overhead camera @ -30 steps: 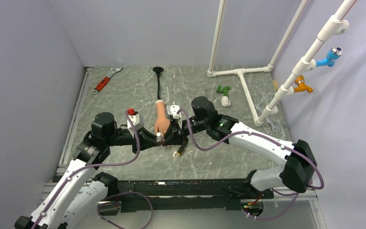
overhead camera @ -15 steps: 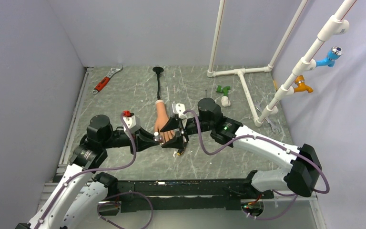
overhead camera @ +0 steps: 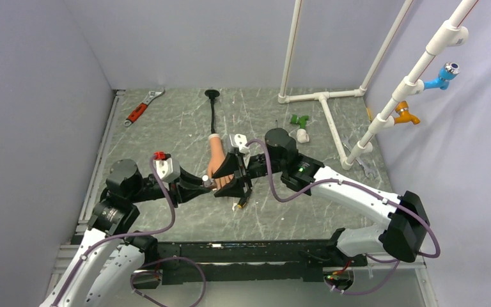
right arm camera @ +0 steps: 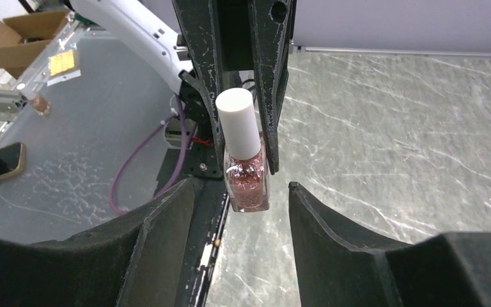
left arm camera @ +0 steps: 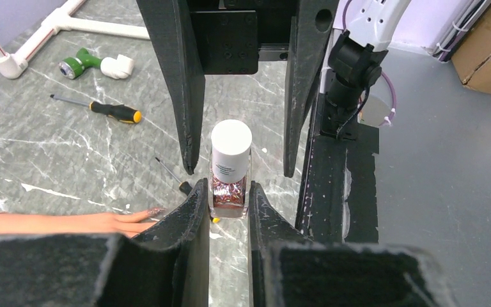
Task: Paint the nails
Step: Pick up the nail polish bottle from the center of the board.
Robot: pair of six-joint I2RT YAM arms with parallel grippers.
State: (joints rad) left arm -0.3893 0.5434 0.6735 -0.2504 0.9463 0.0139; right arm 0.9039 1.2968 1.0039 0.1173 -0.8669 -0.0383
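Note:
A small polish bottle (left arm camera: 230, 169) with a white cap and pink glitter sits upright between my left gripper's (left arm camera: 226, 188) fingertips, which are shut on its glass body. My right gripper (right arm camera: 240, 185) faces it from the other side, open, its fingers (left arm camera: 182, 83) either side of the cap without touching. The peach rubber hand (overhead camera: 216, 160) lies on the table just behind both grippers, with a black stalk (overhead camera: 213, 115) running away from it. In the left wrist view its fingers (left arm camera: 70, 222) reach in from the left, one pale nail (left arm camera: 155, 210) showing beside my left finger.
A small yellow-and-black screwdriver (overhead camera: 241, 203) lies partly under my right gripper. A red wrench (overhead camera: 142, 107) is at the back left. A green fitting (overhead camera: 299, 119) and a white pipe frame (overhead camera: 323, 102) stand at the back right, with blue (overhead camera: 441, 78) and orange (overhead camera: 404, 116) taps.
My right gripper has gone from shut to open. My left arm has risen a little with the bottle.

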